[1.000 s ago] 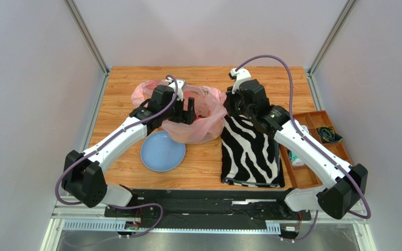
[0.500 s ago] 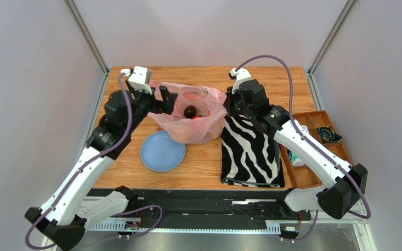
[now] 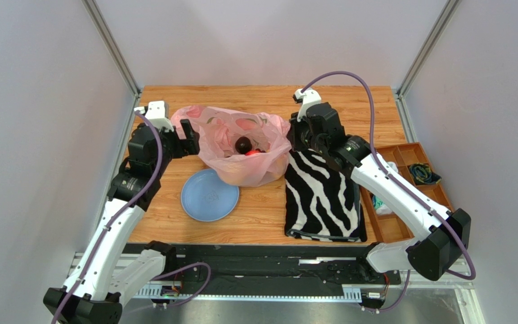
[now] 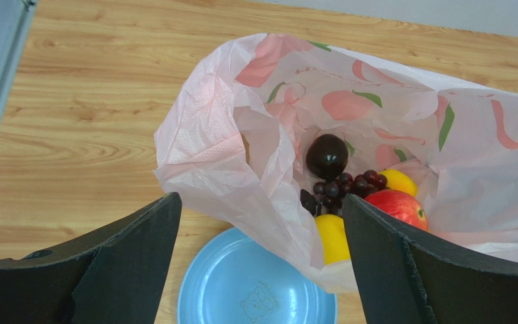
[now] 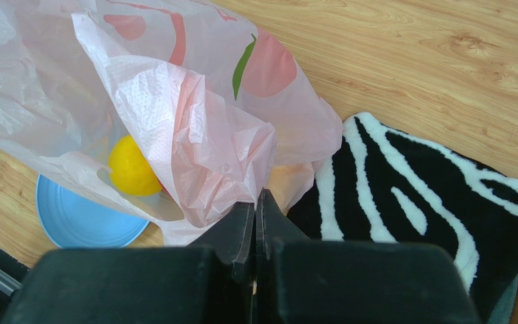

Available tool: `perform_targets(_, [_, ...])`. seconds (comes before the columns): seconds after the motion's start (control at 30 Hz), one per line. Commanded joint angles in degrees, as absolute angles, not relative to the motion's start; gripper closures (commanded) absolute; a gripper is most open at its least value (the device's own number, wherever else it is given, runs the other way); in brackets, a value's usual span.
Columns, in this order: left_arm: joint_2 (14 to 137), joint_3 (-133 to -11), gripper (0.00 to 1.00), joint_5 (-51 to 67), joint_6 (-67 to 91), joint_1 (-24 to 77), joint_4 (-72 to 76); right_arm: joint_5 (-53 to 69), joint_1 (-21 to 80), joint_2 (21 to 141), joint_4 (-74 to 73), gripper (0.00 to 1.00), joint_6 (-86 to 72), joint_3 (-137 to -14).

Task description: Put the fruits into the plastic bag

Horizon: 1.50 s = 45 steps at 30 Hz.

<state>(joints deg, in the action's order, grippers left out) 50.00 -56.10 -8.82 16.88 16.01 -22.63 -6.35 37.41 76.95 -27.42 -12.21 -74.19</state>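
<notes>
The pink plastic bag (image 3: 245, 145) with peach prints stands open at the table's middle. Inside it, in the left wrist view, lie a dark plum (image 4: 327, 155), a grape bunch (image 4: 346, 187), a red apple (image 4: 398, 206), a yellow citrus (image 4: 398, 181) and a yellow-orange fruit (image 4: 331, 236). My left gripper (image 3: 189, 137) is open and empty just left of the bag; its own view (image 4: 262, 202) looks into the bag's mouth. My right gripper (image 3: 294, 138) is shut on the bag's right rim, and the pinched film (image 5: 256, 199) shows in its own view.
An empty blue plate (image 3: 209, 194) lies in front of the bag. A zebra-striped cloth (image 3: 322, 196) lies right of the bag, under my right arm. An orange divided tray (image 3: 410, 189) with small items sits at the right edge.
My left gripper has drawn back from over the bag's mouth to its left side. The dark plum now shows in the bag. The right arm has not moved.
</notes>
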Motion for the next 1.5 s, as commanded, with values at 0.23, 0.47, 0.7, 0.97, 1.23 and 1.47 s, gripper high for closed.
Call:
perform_targets(0.23, [51.86,-54.67,0.1,-6.31,21.18,12.92,-21.53,-6.06,37.18,77.26,-27.77,1.0,-12.48,-76.11])
perform_targets(0.47, [50.1,-53.7,0.09,-10.9,19.95,12.13,-21.97,-5.98,37.09,77.78,-27.77,1.0,-12.39,-76.38])
perform_targets(0.7, [51.76,-53.18,0.16,-8.62,21.0,10.11,-21.45,-5.54,37.18,78.05,-27.77,1.0,-12.48,-76.64])
perform_targets(0.97, [53.61,-51.85,0.66,-1.94,22.59,9.84,-12.93,-5.62,37.09,79.62,-27.42,1.0,-12.31,-77.6])
perform_targets(1.23, [63.19,-70.29,1.0,3.16,23.2,7.65,-11.78,-8.26,36.13,87.62,-30.06,1.0,-6.95,-99.99])
perform_targets(1.47, [67.41,-79.72,1.0,8.34,23.99,2.21,-10.56,-6.51,32.0,94.21,-26.55,1.0,-6.41,-113.46])
